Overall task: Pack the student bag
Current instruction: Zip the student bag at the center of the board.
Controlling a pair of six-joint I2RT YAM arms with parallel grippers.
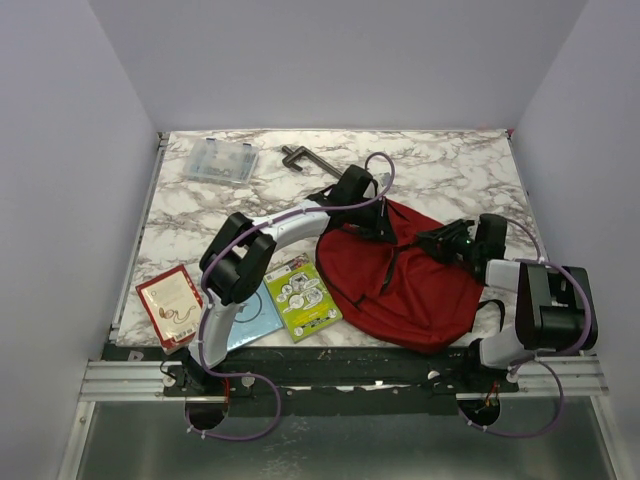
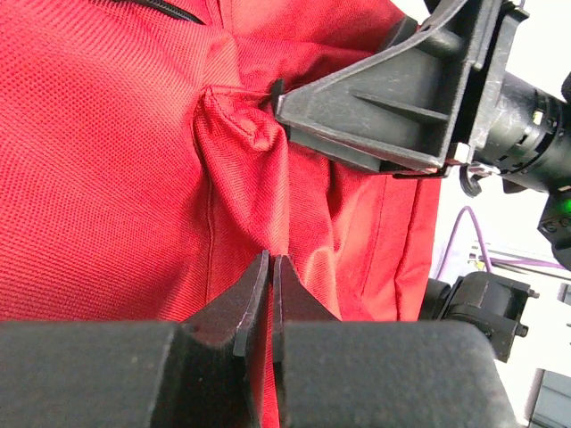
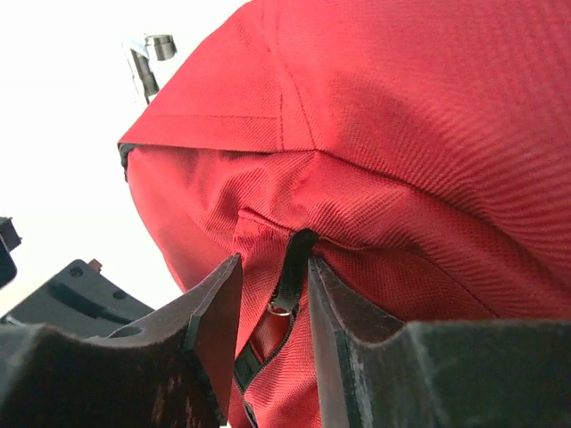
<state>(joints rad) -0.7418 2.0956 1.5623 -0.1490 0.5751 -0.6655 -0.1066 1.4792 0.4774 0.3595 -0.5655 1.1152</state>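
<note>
Now | student bag (image 1: 420,290): lying on bench (image 1: 420,170), 4 o'clock of centre | left gripper (image 2: 270,260): closed tight, pinching red fabric fold at bag's 11 o'clock edge | right gripper (image 3: 274,264): half-spread, straddling black zip pull (image 3: 297,254), not clamped

top external: high behind the near edge, looking down over the whole worktop (image 1: 420,170) | left wrist: pressed close against student bag (image 2: 107,160); right wrist: equally close | shared: all 3 show its red fabric
</note>
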